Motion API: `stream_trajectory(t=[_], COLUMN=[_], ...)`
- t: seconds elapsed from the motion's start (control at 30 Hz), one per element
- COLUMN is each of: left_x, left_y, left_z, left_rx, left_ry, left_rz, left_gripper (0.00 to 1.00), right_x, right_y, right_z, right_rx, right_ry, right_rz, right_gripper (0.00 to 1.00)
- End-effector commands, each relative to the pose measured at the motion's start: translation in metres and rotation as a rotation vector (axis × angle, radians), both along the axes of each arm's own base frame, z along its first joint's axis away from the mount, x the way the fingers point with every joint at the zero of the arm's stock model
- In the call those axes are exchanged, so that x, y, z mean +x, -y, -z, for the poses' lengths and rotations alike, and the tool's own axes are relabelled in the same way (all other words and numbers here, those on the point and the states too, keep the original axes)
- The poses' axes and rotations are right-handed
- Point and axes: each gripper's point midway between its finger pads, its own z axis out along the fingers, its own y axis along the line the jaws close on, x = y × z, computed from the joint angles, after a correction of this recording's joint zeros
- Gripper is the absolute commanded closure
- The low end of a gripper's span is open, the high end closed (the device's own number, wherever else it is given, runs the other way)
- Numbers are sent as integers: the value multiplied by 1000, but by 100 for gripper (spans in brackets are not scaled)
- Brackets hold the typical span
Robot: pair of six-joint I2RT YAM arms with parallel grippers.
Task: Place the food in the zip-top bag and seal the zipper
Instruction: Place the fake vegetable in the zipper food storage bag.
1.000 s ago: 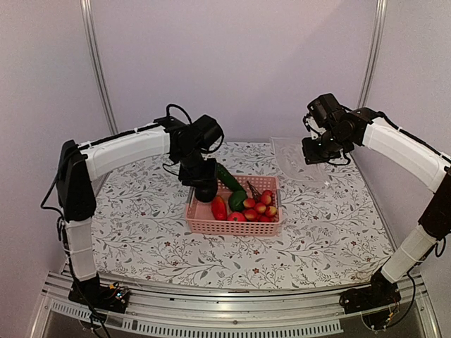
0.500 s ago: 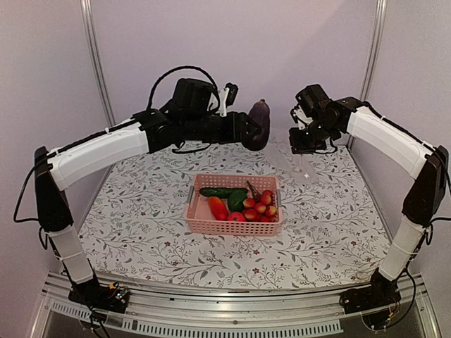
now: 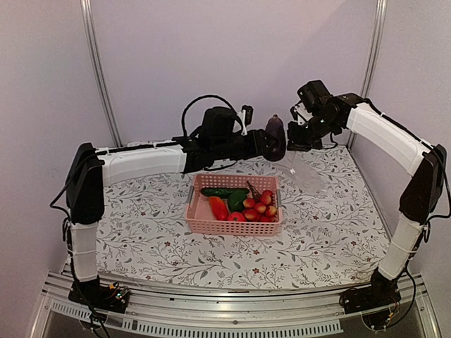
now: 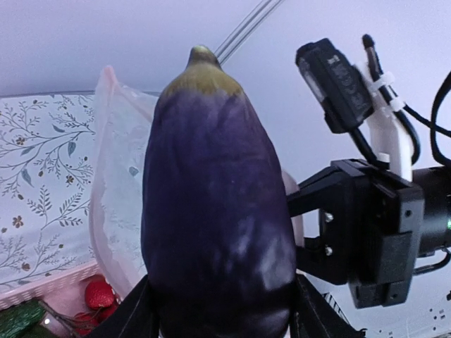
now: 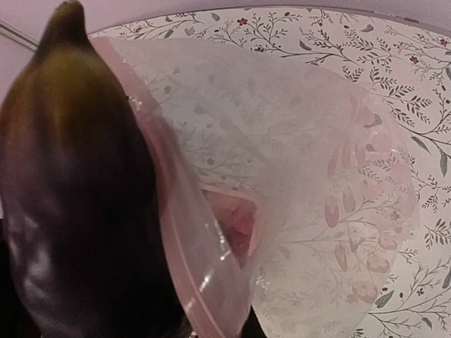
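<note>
My left gripper (image 3: 271, 144) is shut on the dark purple eggplant (image 3: 275, 134) and holds it in the air, stem up, right at the mouth of the clear zip-top bag (image 3: 304, 171). My right gripper (image 3: 299, 137) is shut on the bag's mouth edge, and the bag hangs down to the table. In the left wrist view the eggplant (image 4: 215, 204) fills the middle, with the bag (image 4: 116, 204) behind it. In the right wrist view the eggplant (image 5: 70, 190) touches the zipper strip (image 5: 176, 232) of the open bag (image 5: 303, 162). The cucumber (image 3: 224, 191), pepper (image 3: 237, 201), red-orange pieces (image 3: 218, 208) and small red fruits (image 3: 260, 208) lie in the basket.
The pink slotted basket (image 3: 232, 227) stands mid-table, just in front of and below both grippers. The floral tablecloth (image 3: 141, 225) covers the table. Metal frame posts (image 3: 99, 70) stand at the back corners against the wall.
My left gripper lifted the eggplant out of the basket and carried it up and right to the bag's mouth. My right gripper turned the bag's mouth toward it.
</note>
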Motion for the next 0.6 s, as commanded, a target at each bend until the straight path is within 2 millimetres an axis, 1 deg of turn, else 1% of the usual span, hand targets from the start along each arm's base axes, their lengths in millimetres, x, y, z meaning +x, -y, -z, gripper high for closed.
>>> stream_trajectory(t=[0.0, 0.1, 0.2, 0.27, 0.37, 0.47, 0.57], left_x=[17, 26, 31, 30, 22, 7, -6], left_y=[3, -5, -7, -6, 2, 15, 22], left_z=[2, 18, 25, 38, 47, 29, 19], left_rx=[-55, 4, 27, 55, 56, 4, -5], left_ry=[-15, -55, -71, -104, -118, -40, 25], left_rz=[-83, -146, -174, -165, -115, -24, 46], left_gripper=[71, 71, 72, 73, 74, 74, 74], right_x=[-3, 1, 3, 4, 6, 9, 11], right_y=[-2, 3, 8, 10, 9, 5, -2], right_z=[-33, -42, -47, -51, -54, -49, -41], right_rx=[99, 91, 83, 85, 93, 98, 107], right_ry=[27, 56, 80, 102, 126, 133, 106], right_rz=[26, 49, 75, 88, 82, 66, 41], right_gripper=[100, 100, 100, 100, 100, 100, 100])
